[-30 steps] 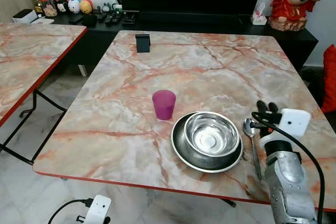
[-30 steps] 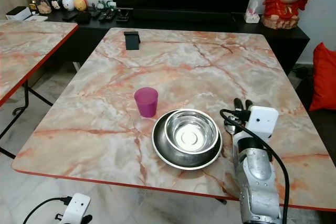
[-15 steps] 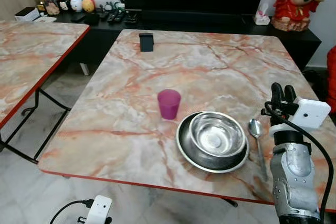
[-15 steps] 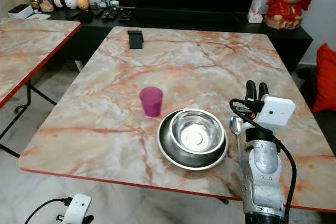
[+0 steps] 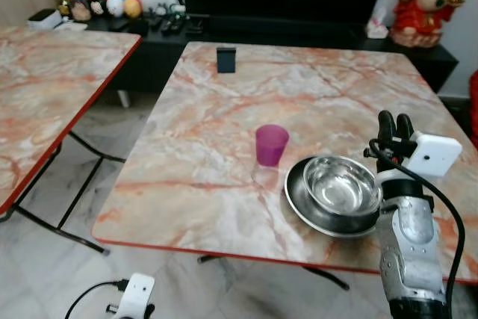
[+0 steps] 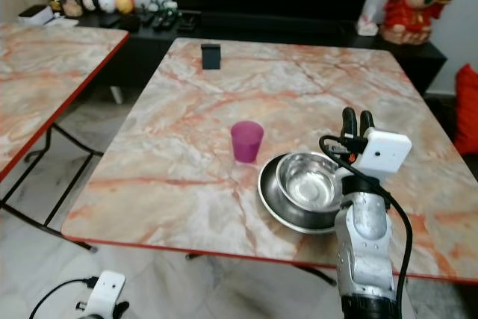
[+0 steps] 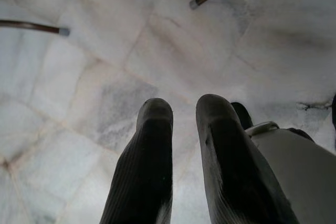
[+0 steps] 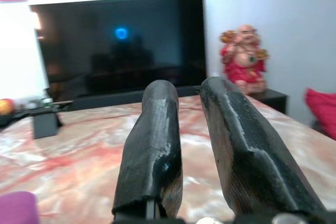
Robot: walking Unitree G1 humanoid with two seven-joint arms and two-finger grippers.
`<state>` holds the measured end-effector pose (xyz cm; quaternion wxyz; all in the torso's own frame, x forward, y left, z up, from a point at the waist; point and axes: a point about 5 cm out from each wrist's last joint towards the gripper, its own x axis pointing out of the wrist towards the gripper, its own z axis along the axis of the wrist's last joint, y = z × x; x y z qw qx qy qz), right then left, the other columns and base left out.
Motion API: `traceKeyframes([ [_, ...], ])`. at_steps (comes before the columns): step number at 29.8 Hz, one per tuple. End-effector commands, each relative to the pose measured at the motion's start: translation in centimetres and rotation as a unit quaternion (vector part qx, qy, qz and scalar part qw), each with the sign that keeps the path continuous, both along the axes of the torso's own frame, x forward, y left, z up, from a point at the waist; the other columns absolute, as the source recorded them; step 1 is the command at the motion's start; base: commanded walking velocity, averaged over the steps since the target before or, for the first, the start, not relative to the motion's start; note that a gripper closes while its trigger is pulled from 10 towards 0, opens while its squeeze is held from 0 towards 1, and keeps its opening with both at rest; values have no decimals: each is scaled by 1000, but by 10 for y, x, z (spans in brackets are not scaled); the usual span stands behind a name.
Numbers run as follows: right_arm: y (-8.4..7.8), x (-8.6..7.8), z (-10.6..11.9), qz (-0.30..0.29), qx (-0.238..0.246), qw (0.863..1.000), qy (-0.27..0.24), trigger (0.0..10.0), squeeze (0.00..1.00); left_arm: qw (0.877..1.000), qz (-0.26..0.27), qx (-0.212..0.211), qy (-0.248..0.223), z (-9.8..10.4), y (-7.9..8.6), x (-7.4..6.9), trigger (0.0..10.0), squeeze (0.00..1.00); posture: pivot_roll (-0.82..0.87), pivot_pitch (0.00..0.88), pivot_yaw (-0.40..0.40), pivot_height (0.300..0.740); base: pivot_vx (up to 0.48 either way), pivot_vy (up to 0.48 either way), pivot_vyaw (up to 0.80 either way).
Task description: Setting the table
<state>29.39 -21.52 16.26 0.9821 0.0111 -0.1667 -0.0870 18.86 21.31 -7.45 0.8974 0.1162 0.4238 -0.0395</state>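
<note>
Right gripper (image 5: 395, 126): raised above the near right part of the table, fingers pointing up and away toward the TV; the two black fingers nearly together with a thin gap, nothing between them.
Right arm: silver forearm upright at the table's near right edge, white wrist camera (image 5: 428, 154) on top, black cable looping beside it; stands in front of the table area just right of the bowl.
Left gripper (image 7: 181, 129): hanging idle over the tiled floor, fingers close with a narrow gap, holding nothing.
Bowl (image 5: 343, 185): steel, shiny, empty; nested upright in the plate.
Plate (image 5: 302, 199): wider steel dish under the bowl, flat on the table near the front edge, right of centre.
Cup (image 5: 271, 145): purple translucent plastic, upright, just beside the plate's far left rim, not touching it as far as can be told.
Table (image 5: 224, 147): marbled pink-orange top with red edging; a small dark holder (image 5: 225, 59) stands near the far edge.
Progress, judged: plate, bowl and cup grouped as one place setting, so most looks done; cutlery, if any lies right of the plate, hidden behind the arm, cannot tell.
Left to do, judged: perhaps only tidying or adding cutlery; with free grippers, no item in hand at this point.
</note>
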Motion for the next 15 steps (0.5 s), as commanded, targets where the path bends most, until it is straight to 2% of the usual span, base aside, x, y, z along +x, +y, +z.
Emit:
traceKeyframes([
  [1,-1,1,3,-1,3,1000,-6,10000,0,1000,10,-3,8,-2,1,-2,10000,0,2,0,-12,740,0,337,0],
  [15,9,6,5,14,4,1000,-10,10000,0,1000,10,-4,2,0,1,0,10000,0,1,0,-6,740,0,348,0],
])
